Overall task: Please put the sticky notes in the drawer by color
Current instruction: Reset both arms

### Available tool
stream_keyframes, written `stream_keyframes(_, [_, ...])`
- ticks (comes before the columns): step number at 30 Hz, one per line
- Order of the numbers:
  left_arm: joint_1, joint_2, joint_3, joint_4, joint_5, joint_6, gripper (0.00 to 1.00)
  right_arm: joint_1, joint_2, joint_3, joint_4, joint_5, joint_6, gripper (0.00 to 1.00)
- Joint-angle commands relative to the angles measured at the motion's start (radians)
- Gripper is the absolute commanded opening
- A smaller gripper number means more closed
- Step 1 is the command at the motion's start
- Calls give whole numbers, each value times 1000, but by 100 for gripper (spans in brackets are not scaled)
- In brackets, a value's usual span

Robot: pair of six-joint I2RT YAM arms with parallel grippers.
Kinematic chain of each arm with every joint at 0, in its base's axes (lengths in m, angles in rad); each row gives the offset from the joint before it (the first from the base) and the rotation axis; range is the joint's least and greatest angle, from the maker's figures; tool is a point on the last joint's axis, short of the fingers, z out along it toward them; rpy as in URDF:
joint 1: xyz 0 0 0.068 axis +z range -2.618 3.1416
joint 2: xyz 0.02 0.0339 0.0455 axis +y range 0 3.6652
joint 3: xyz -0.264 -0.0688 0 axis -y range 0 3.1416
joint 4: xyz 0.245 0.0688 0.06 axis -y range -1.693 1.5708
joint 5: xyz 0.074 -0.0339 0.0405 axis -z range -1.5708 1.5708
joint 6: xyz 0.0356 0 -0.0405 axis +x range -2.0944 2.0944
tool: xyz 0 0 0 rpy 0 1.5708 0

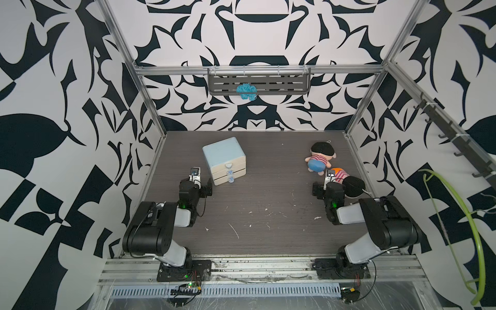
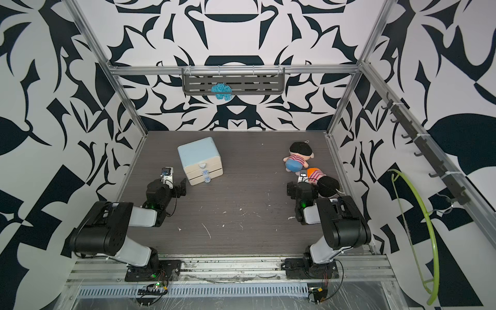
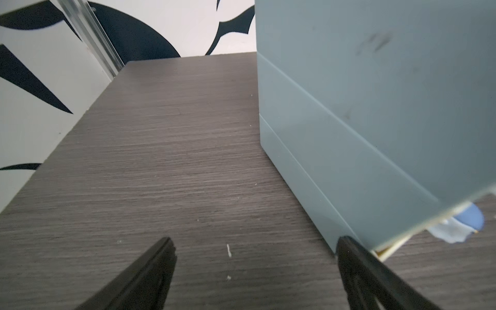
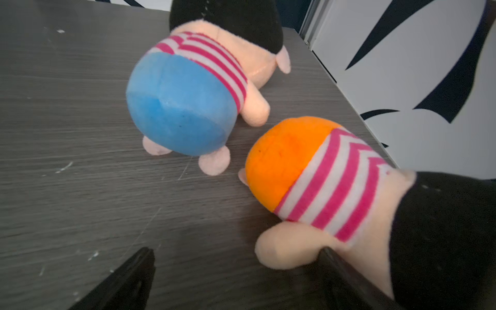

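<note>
Notably, no sticky notes are seen; the closed drawer [image 1: 224, 158] could be shoved by the empty, spread-jawed left gripper [image 3: 255, 239] just beside it, and the orange doll [image 4: 322, 174] dragged by the equally spread right gripper [image 4: 236, 249].

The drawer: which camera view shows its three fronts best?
Both top views show the drawer whole, with all three fronts and knobs. The left wrist view shows mainly its blue side; the right wrist view, nothing.

Tabletop [image 1: 268, 193] looks like matt grey wood-grain laminate, pretty scuffed and flecked white. The drawer [image 1: 222, 151] is smooth, satiny plastic with translucent knobs [image 1: 230, 172]. The blue plush [image 4: 182, 107] and the orange plush [image 4: 284, 158] are fuzzy cloth. Frame rail [image 1: 174, 70] is ribbed bare metal.
</note>
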Motion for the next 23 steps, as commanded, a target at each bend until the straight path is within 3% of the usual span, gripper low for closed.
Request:
stream_keyframes(1, [42,-13,92,-102,22,-57,99,-13,-12,66,-2,-85,-1,99])
stream_keyframes(3, [79,2,84,-57,77,-87,99,-32,-12,68,-2,-148,8,99])
stream_keyframes(23, [78,-14,92,-103,73,-87,99,-32,-16,68,-12,-148,10,99])
